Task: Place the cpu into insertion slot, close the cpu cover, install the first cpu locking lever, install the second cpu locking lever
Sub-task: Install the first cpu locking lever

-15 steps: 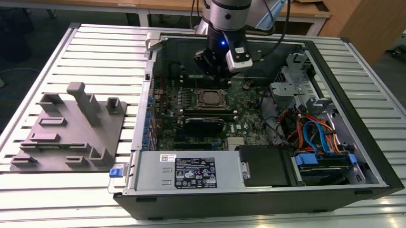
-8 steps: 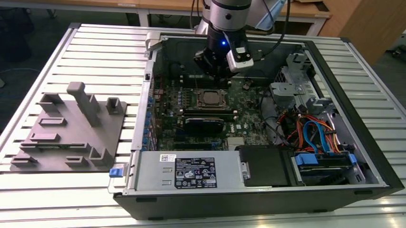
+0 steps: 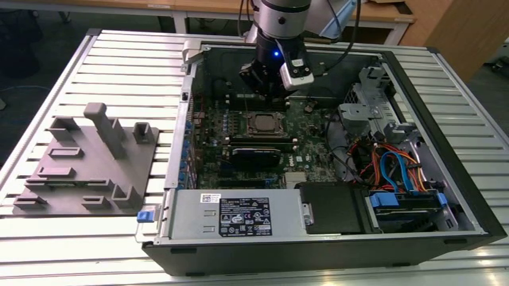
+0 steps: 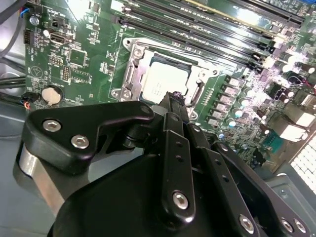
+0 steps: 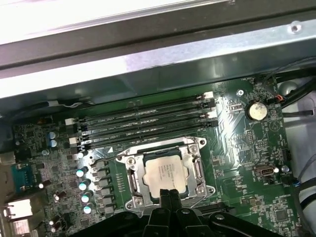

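Gripper point(image 4: 175, 97): black linkage, closest to the lens in both wrist views; the fingertips are narrow, pressed together, with nothing between them.
Gripper position: it hovers above the socket, tips well clear of the cpu, touching nothing.
Cpu point(image 5: 165, 173): silver-grey square, seated flat in the insertion slot point(image 5: 197, 144).
Cpu cover point(image 5: 199, 170): silver frame lying flat around the cpu, whose metal top shows through the window.
Locking lever point(image 4: 197, 93): bent wire beside the socket, near the fingertips; latched or not, I cannot tell.
Memory slots point(image 5: 143, 121): long black rows just beside the socket, on two opposite sides of it.
Motherboard point(image 5: 237, 163): green, with a coin cell point(image 5: 255, 109) near one edge.
Computer case point(image 3: 453, 208): open, lying on a slatted table point(image 3: 119, 59); in the exterior view the arm reaches down into it.
Power supply point(image 3: 238, 215): grey box at the near edge of the case.
Grey fixture point(image 3: 87, 161): on the table beside the case, at the exterior view's left.
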Robot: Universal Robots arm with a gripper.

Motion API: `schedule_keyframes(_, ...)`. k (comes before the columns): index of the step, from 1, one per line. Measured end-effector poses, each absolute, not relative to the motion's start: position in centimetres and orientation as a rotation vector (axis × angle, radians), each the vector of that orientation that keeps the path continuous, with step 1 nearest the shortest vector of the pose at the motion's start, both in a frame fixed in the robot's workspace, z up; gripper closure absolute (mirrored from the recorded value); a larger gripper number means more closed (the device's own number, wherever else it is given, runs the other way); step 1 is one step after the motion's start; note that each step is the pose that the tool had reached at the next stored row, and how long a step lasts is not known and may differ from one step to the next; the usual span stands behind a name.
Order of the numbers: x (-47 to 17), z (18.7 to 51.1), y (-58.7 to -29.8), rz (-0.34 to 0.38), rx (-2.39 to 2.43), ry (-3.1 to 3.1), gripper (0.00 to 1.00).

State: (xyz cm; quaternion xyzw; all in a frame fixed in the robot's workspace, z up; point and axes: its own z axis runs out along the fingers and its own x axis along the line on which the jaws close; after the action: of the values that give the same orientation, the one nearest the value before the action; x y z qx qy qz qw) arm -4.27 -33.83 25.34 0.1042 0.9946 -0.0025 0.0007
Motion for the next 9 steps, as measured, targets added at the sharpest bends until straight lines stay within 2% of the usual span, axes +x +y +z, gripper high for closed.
schedule_keyframes(9,-5.8,25.3,-33.8,-0.008,0.327,3.120,0.90)
